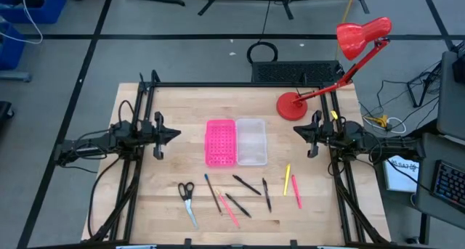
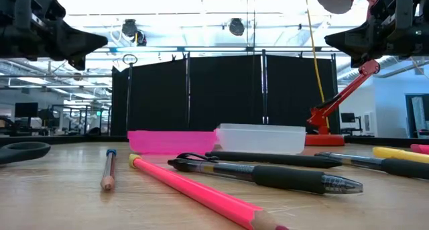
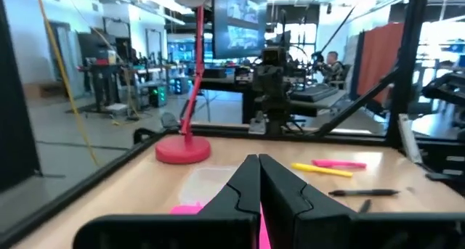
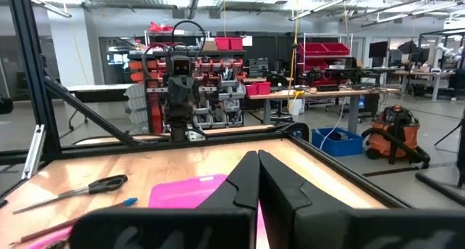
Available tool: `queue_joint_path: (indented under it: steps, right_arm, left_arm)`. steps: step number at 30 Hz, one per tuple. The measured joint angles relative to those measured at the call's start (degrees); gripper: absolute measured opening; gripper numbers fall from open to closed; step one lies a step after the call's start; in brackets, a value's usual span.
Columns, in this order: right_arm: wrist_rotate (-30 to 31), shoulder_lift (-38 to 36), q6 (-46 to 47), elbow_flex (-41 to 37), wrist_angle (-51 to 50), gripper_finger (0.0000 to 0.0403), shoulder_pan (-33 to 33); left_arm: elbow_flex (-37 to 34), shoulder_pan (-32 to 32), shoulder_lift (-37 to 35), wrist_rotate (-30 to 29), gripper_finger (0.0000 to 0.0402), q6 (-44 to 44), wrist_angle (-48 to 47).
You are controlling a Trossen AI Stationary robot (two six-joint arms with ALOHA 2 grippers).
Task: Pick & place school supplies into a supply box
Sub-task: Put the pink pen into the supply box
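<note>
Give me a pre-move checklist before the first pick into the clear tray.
1. Clear supply box empty and unobstructed: ok; it sits beside the pink tray, which is not the target.
2. Left gripper free of load: ok; fingers closed, holding nothing, parked at the table's left.
3. Right gripper free of load: ok; fingers closed, holding nothing, parked at the right.
4. Grippers open for a grasp: not ok.
5. Pens and pencils separated: ok; a black pen lies beside the pink pencil.
6. Scissors clear of neighbours: ok.
</note>
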Motion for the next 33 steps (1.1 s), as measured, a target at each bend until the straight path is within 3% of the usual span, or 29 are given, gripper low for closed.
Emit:
queue_joint_path:
  steps: [4, 7, 9, 12, 17, 22, 30, 33]
  right_arm:
    - [1.01, 0.02, -1.06, 0.02, 0.77, 0.0000, 0.00]
    - [8.04, 0.46, -2.25, 2.04, 2.26, 0.0000, 0.00]
    - [9.19, 2.13, -4.87, 4.67, -1.68, 0.0000, 0.12]
    - [10.07, 7.33, -6.30, 13.20, -4.18, 0.0000, 1.42]
    - [21.70, 22.19, -3.45, 29.67, -19.89, 0.0000, 6.03]
    - [28.82, 40.53, 12.53, 49.59, -47.26, 0.0000, 11.61]
    - [15.11, 70.19, 48.52, 83.66, -84.06, 0.0000, 22.22]
    - [14.74, 78.73, 65.54, 92.31, -98.50, 0.0000, 26.45]
  left_arm:
    - [0.00, 0.00, -0.01, -2.20, 0.0008, 3.54, 1.04]
    - [0.02, 0.00, 0.02, -3.44, 0.0008, 5.27, 1.05]
    - [0.02, 0.00, 0.02, -4.22, 0.0008, 6.85, 2.76]
    - [0.04, 0.00, -0.01, -4.87, 0.0008, 7.33, 4.50]
    - [0.04, 0.11, -0.01, -5.74, 0.0008, 9.44, 7.84]
    - [0.04, 0.11, 0.00, -7.80, 0.0008, 9.27, 9.22]
    - [0.04, 0.11, 0.02, -7.39, 0.0008, 3.34, 8.27]
    - [0.04, 0.11, 0.02, -7.37, 0.0008, -1.05, 8.09]
